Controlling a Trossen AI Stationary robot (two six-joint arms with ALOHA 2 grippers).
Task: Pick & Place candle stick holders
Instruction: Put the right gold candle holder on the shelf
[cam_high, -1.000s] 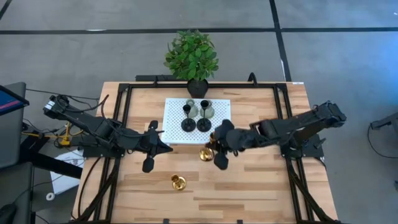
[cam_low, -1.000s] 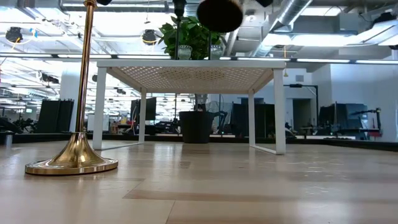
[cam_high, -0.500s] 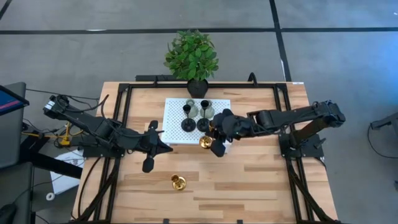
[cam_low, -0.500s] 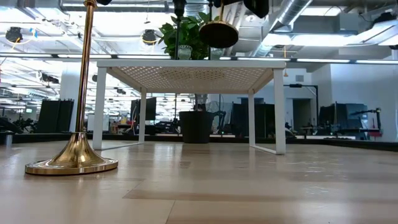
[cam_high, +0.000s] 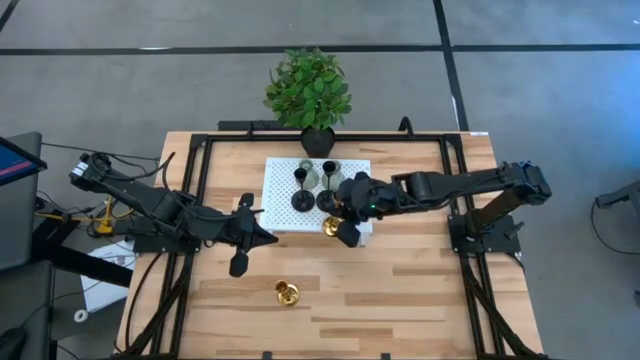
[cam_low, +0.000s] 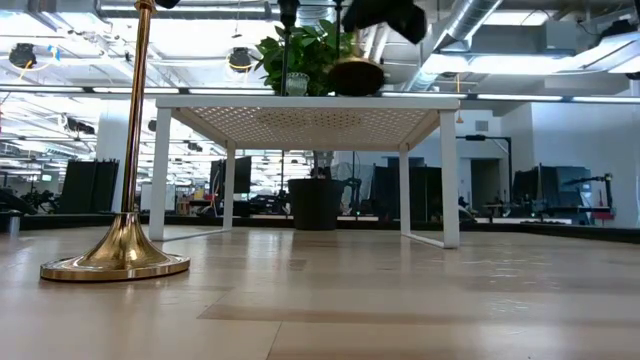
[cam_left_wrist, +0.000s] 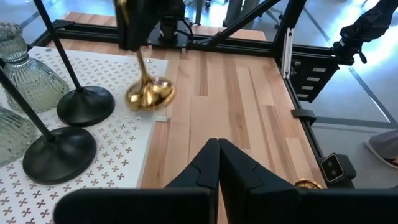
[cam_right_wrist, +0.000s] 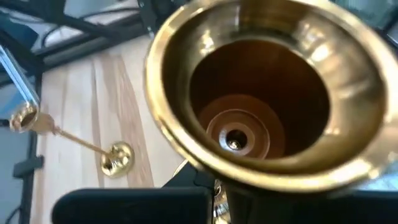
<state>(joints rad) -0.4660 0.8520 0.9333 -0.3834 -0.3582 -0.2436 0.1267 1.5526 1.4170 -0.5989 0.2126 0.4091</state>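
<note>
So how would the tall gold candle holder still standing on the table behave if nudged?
The shiny gold candle holder with a thin stem probably tips easily: tall and slender above its flared base. Its polished metal likely slips in a pincer, and once down it might roll.

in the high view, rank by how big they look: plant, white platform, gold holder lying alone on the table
1. White platform: largest patch, though holders and the right gripper cover part of it.
2. Plant: close behind; it stands taller, nearer the overhead camera, so this order is unsure.
3. Gold holder: clearly smallest.
</note>
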